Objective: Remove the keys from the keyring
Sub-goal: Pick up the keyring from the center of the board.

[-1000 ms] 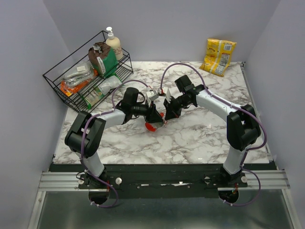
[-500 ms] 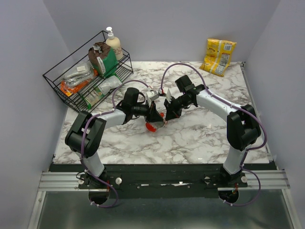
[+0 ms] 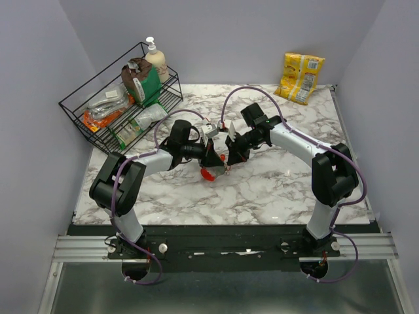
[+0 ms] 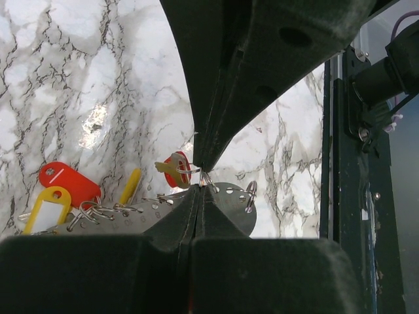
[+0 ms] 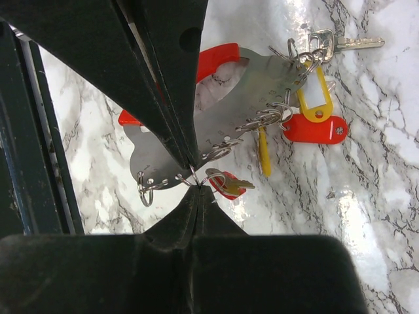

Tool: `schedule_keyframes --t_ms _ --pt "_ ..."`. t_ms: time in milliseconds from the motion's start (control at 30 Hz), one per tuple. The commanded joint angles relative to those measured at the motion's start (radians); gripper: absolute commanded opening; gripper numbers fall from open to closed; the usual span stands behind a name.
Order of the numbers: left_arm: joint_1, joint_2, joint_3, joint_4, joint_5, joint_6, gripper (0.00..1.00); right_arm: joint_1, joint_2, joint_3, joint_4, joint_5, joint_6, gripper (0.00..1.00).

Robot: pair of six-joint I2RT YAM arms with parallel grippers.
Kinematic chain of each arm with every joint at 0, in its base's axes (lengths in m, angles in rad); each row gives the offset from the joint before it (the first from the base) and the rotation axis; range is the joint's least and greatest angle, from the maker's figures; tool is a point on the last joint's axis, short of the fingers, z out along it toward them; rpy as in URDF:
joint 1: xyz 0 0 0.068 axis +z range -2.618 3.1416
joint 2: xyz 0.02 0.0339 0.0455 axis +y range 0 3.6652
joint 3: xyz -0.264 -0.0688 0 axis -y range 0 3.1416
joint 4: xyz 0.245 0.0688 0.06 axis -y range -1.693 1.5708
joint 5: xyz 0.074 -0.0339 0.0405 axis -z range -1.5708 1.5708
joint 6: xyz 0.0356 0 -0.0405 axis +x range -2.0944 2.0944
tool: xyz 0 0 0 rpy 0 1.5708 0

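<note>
The keyring is a silvery holed plate (image 5: 222,121) on a red curved loop (image 5: 217,57), held just above the marble. Small split rings hang along its edge. My left gripper (image 4: 199,190) and right gripper (image 5: 200,190) meet tip to tip, each shut on a small split ring (image 5: 194,175) at the plate's rim. Just beside the tips a brass key with a red head (image 5: 229,184) dangles from its ring. Further along hang a yellow tag (image 5: 314,91), a red tag (image 5: 314,129), a yellow key (image 5: 263,154) and silvery keys (image 5: 334,42). From above, the red loop (image 3: 208,174) shows below both grippers.
A black wire rack (image 3: 85,108) with packets and a soap bottle (image 3: 156,59) stands at the back left. A yellow snack bag (image 3: 299,77) leans at the back right. The dark mounting rail (image 3: 222,229) runs along the table's near edge.
My left gripper's jaws have closed onto the small ring. Both arms and the keyring have barely shifted.
</note>
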Motion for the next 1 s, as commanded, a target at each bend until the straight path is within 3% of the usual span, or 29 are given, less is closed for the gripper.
schedule_keyframes --t_ms 0,133,233,567,967 --pt "-0.033 -0.016 0.035 0.0 0.07 -0.007 0.0 0.014 -0.02 0.029 0.018 -0.04 0.002 0.11" --pt "-0.028 -0.041 0.046 0.009 0.086 -0.03 0.0 -0.007 -0.046 0.031 0.001 -0.068 -0.014 0.52" --pt "-0.021 -0.068 0.057 0.006 0.09 -0.041 0.0 -0.033 -0.078 0.04 -0.034 -0.102 -0.04 0.64" --pt "-0.013 -0.159 0.136 -0.058 0.144 -0.096 0.0 -0.147 -0.215 0.107 -0.254 -0.32 -0.181 0.67" --pt "-0.008 -0.208 0.264 -0.106 0.293 -0.251 0.0 -0.147 -0.362 0.104 -0.249 -0.263 -0.201 0.67"
